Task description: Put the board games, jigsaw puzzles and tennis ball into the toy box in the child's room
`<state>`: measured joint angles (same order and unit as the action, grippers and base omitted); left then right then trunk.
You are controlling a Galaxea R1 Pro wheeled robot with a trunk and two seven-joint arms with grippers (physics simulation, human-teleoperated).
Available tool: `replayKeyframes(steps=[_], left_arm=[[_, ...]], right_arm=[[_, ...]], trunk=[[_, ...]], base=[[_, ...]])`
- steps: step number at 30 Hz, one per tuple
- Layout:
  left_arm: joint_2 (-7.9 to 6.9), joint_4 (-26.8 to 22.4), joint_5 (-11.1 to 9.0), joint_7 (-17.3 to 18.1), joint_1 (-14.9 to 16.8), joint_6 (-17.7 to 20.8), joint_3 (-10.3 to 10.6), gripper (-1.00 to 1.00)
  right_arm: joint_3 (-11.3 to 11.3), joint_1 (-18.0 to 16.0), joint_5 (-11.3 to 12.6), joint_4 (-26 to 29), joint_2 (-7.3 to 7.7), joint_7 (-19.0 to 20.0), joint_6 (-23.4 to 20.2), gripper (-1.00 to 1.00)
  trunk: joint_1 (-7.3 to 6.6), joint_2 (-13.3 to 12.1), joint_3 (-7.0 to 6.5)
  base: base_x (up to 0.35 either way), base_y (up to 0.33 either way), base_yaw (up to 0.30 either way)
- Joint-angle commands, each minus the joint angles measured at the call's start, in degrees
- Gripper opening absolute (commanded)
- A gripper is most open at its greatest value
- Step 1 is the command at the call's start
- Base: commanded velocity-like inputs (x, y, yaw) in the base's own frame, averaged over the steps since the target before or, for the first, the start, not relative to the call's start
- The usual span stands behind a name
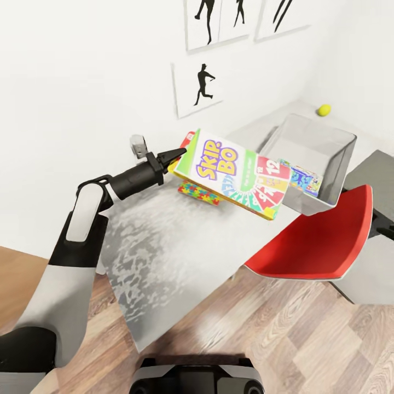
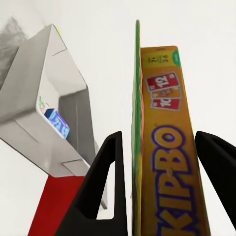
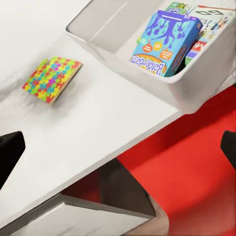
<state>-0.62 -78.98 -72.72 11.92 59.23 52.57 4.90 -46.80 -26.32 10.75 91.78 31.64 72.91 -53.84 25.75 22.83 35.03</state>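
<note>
Cardboard, light and stiff: from the head, our left end effector [image 1: 178, 155] pinches the Skip-Bo box [image 1: 235, 172] by one edge, aloft near the toy box [image 1: 334, 180]. Left wrist: fingers [image 2: 105, 191] squeeze its faces. Right wrist: a puzzle [image 3: 52, 78] lies on the counter [image 3: 98, 123]; that end effector is open and empty.

A jigsaw puzzle [image 3: 52, 78] lies on the table [image 3: 98, 123] beside the toy box [image 3: 196, 83].

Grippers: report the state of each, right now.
Left gripper: shut on the Skip-Bo box, held above the table.
Right gripper: open, jaws wide apart, holding nothing.
</note>
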Motion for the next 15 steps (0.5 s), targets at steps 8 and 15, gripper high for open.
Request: replayKeyframes(steps=[8, 15], left_arm=[[0.65, -1.36, 0.35, -1.12, -0.94, -0.42, 0.02, -1.00], [0.96, -2.91, 0.49, -1.46, -1.73, -0.63, -0.04, -1.00]], right_arm=[[-1.28, 1.25, -0.01, -0.71, -0.99, -0.97, 0.91, 1.00], [-2.66, 1.54, -0.02, -0.84, -1.63, -1.09, 1.18, 1.00]], trunk=[[0.03, 0.09, 0.07], [0.03, 0.09, 0.07]], base=[[0.000, 0.000, -0.063], [0.000, 0.000, -0.014]])
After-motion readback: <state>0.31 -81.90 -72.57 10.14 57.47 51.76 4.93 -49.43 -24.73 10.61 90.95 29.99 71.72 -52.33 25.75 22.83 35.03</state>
